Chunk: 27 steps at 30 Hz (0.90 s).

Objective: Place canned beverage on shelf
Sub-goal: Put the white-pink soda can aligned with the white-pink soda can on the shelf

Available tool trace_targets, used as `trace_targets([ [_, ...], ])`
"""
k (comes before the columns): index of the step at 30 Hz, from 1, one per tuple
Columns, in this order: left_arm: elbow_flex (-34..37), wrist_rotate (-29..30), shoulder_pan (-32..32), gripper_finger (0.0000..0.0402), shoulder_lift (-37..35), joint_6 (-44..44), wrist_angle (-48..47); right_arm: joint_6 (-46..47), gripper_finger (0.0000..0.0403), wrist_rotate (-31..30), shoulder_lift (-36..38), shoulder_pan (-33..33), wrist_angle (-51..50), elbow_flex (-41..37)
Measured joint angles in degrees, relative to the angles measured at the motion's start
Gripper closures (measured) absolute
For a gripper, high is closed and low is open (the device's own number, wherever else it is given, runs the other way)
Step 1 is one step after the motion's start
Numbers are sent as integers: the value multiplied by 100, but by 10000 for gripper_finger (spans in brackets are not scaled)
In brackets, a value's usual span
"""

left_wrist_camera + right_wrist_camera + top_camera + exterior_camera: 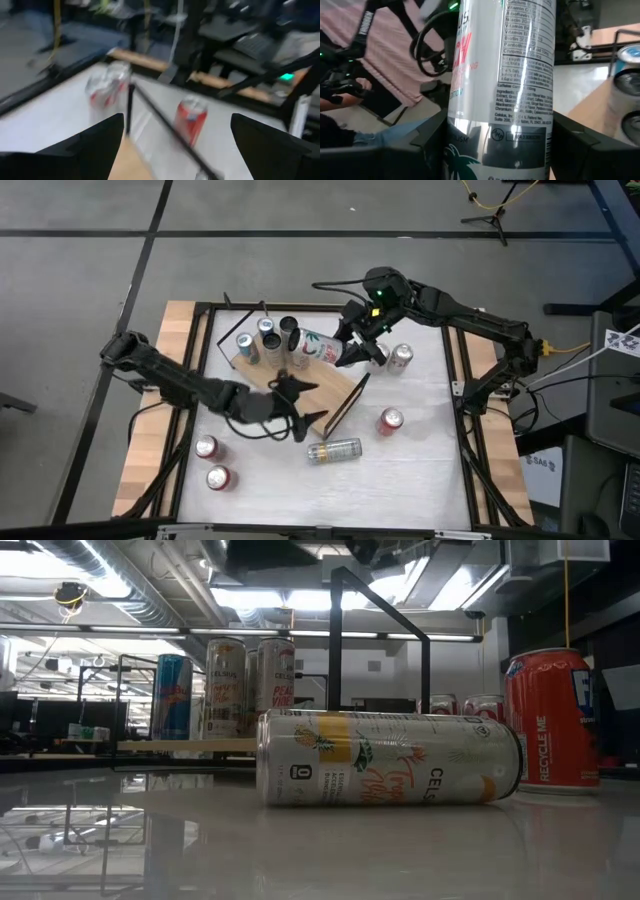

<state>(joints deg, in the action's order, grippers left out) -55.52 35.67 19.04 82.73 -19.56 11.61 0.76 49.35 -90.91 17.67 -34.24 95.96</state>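
Right gripper (352,348) holds white can (320,347) tilted, lengthwise above shelf (300,380)

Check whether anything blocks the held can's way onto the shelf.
The right gripper holds a white can tilted over the shelf. Five cans stand at the board's far-left end, right next to the held can. The board's middle looks bare, though the left gripper hovers open above it.

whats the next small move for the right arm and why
Probably tip the white can upright and lower it onto the shelf. The right tool grips it tilted above the board, beside the standing cans.
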Motion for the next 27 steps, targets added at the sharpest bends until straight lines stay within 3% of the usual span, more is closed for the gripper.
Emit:
trace_targets([
  [2,149,-356,-188,41,-50,312,464,-11,148,87,0,0,9,0],
  [6,405,-436,-371,41,-211,308,606,-111,151,309,0,0,15,0],
  [14,594,-111,-397,41,-721,1015,1034,-345,147,146,0,0,76,0],
  [19,594,580,-396,41,-1170,1489,1067,-365,149,-199,0,0,188,0],
  [27,594,770,-401,41,-1482,2025,1221,-377,150,-523,0,0,573,0],
])
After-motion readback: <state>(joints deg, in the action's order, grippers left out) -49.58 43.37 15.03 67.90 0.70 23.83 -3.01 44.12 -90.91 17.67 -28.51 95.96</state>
